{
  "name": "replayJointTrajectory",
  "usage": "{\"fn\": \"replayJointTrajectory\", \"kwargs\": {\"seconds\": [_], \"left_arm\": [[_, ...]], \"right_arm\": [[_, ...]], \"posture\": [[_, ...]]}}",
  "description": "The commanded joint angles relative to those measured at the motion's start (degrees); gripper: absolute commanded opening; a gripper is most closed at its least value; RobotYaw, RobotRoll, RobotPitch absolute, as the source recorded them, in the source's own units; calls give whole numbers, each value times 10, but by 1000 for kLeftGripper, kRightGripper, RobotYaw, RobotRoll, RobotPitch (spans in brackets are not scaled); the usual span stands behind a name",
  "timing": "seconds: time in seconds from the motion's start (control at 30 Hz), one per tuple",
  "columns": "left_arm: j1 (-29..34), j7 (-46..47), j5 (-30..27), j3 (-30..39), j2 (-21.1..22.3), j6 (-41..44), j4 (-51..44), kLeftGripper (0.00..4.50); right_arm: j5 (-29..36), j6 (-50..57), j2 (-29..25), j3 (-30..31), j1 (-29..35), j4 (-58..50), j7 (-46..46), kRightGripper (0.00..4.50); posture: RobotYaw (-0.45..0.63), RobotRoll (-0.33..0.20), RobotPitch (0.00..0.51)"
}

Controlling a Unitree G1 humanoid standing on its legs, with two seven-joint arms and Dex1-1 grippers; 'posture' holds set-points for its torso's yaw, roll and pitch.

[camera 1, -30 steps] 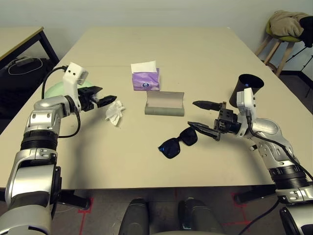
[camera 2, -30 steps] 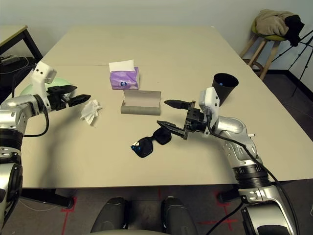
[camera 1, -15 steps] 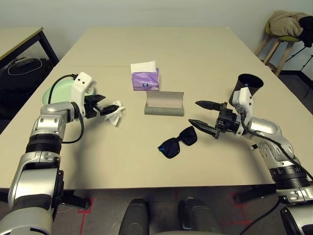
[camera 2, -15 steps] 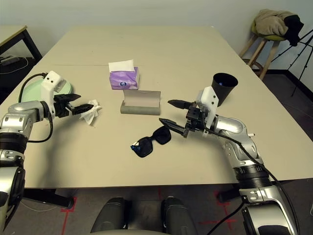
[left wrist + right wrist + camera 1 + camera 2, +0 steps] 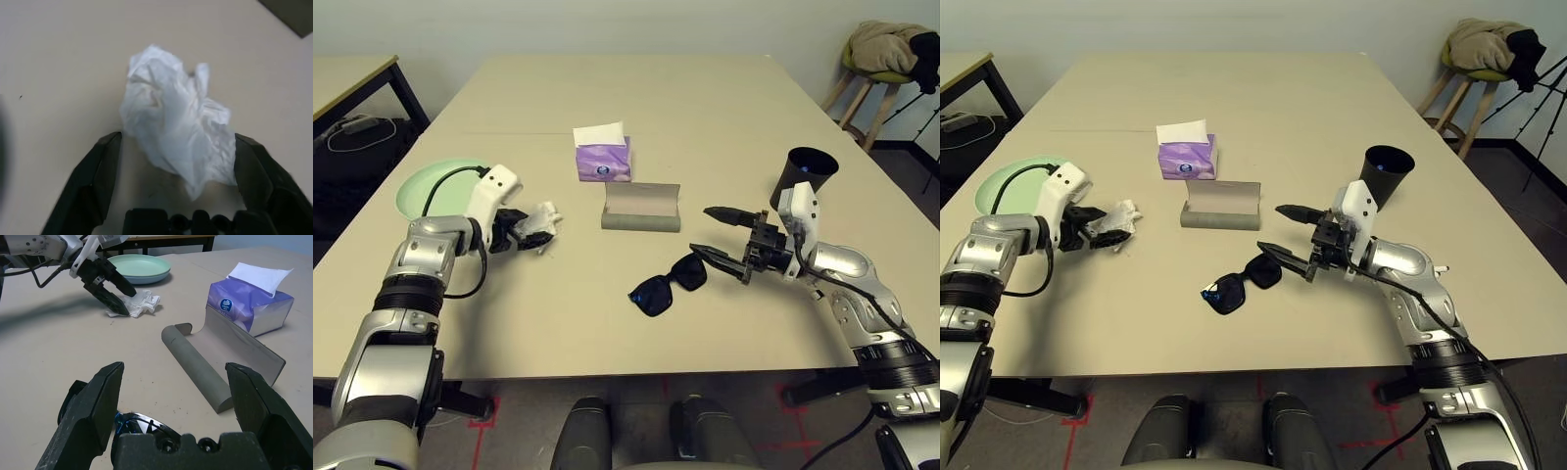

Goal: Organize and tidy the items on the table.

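Since a second ago, the left gripper (image 5: 530,231) has been lowered from a hovering position beside the crumpled white tissue (image 5: 176,134) down to the table (image 5: 705,108), and its fingers (image 5: 93,181) are now set on either side of the tissue. These fingers are seen spread apart, with the tissue lying between them, near both inner faces; a firm hold on it cannot be confirmed. The tissue is soft, irregular and creased, with no clear long axis.

The right gripper (image 5: 722,238) is held in nearly the same place, its two black tapered fingers (image 5: 98,406) wide apart with nothing between them, pointing toward the table's middle. The black sunglasses (image 5: 668,283) lie folded just beside the lower finger, apart from it, their long axis running diagonally from the near left up toward the right gripper. Their glossy dark lenses are tinged with blue.

The grey oblong glasses case (image 5: 641,208) lies open beyond the sunglasses, its long axis running across the table, its curved matte shell facing the robot. Behind it stands the purple tissue box (image 5: 603,160), with a white sheet standing out of its top. A pale green plate (image 5: 423,185), round and smooth, rests at the left edge of the table, behind the left arm. A black cup (image 5: 808,171), tapered and upright, stands beyond the right arm.
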Motion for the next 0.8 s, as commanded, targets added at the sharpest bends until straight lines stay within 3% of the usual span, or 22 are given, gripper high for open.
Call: {"fn": "replayJointTrajectory", "kwargs": {"seconds": [0.03,0.3,0.8], "left_arm": [[-11,11,0,7,-7,4,9,3153],[-17,9,-29,36,-15,25,-14,40],[-14,-8,-72,54,-3,137,-137,40]], "right_arm": [[3,6,-1,1,6,-16,-3,4500],[2,5,-1,1,4,-13,-2,4500],[-1,-1,6,3,-12,-1,-4,4500]], "posture": [[172,0,38],[174,0,38],[187,0,35]]}}
